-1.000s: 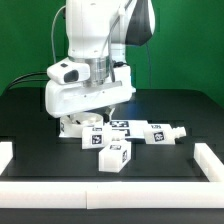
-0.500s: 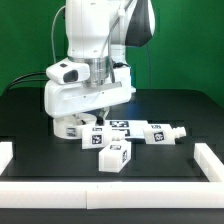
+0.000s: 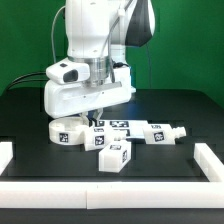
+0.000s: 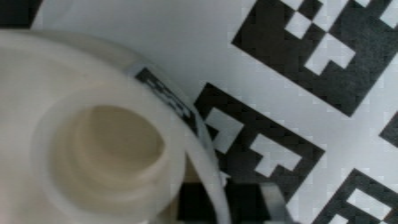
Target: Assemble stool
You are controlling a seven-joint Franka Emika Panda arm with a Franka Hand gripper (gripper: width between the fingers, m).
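Observation:
The round white stool seat (image 3: pixel 63 131) with tags on its rim sits low over the black table, at the exterior view's left of the loose parts. My gripper (image 3: pixel 79 120) is down on it, mostly hidden under the white hand. In the wrist view the seat (image 4: pixel 89 140) fills the left part of the frame as a pale round shape with a hollow. Its thin rim runs between the dark fingers of my gripper (image 4: pixel 210 205), which looks shut on the seat. Three chunky tagged legs lie nearby: one (image 3: pixel 100 139), one nearer the front (image 3: pixel 114 157), one to the right (image 3: pixel 158 134).
The marker board (image 3: pixel 118 125) lies flat behind the legs, and its big tags (image 4: pixel 302 90) show under the seat in the wrist view. White border rails run along the left (image 3: pixel 8 150), the front (image 3: pixel 110 196) and the right (image 3: pixel 210 160).
The seat has moved toward the exterior view's left and a little to the front, away from the legs. The leg next to the seat has shifted a little to the right and front; the other legs and the marker board have stayed put.

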